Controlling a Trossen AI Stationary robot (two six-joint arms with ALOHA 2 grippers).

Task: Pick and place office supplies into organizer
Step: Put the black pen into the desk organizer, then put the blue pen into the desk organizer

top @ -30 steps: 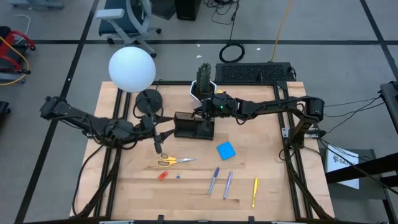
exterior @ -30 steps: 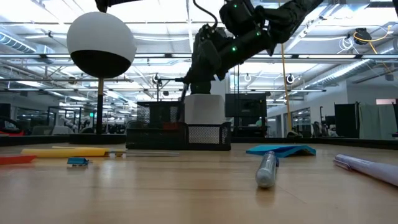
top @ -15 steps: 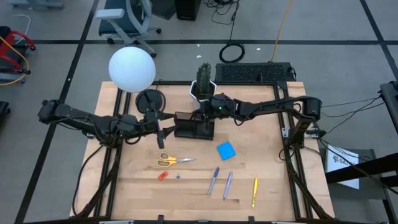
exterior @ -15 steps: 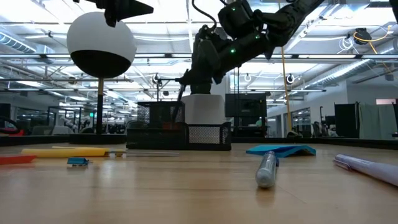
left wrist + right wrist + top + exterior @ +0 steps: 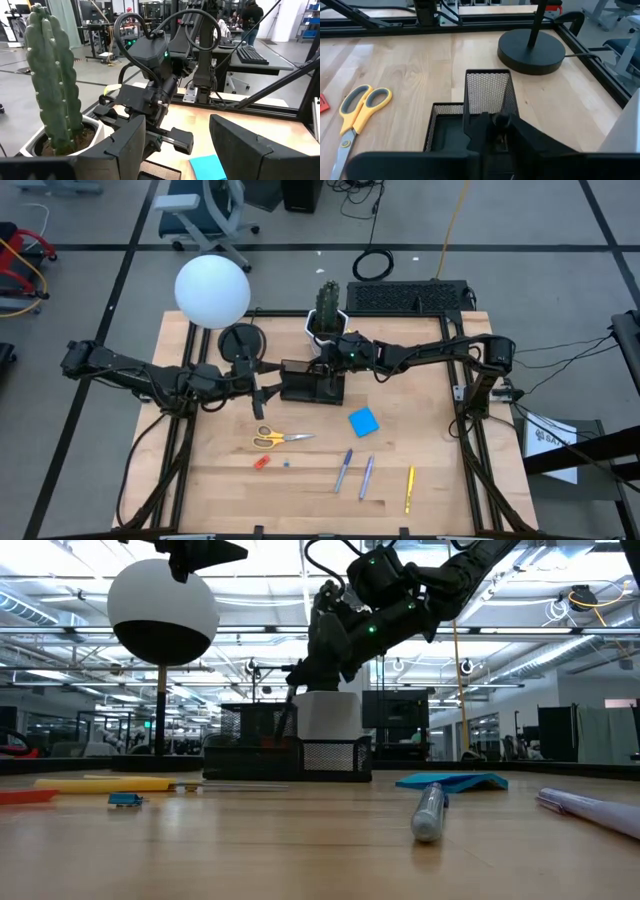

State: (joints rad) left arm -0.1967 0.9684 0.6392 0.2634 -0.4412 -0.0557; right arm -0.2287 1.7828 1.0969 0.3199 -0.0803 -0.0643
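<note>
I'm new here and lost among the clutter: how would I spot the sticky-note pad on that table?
Start at the black mesh organizer in the middle of the wooden table. Just beyond its right end, toward the pens, lies the sticky-note pad. It is the only flat bright-blue square; everything near it is long and thin.

The small black mesh organizer tray (image 5: 310, 383) sits in the middle of the table. In front of it lie the yellow-handled scissors (image 5: 280, 439), a blue square sticky-note pad (image 5: 364, 421), a tiny red-orange piece (image 5: 261, 463), a blue pen (image 5: 343, 470), a purple pen (image 5: 367, 476) and a yellow pen (image 5: 409, 488), all flat and apart.
</note>
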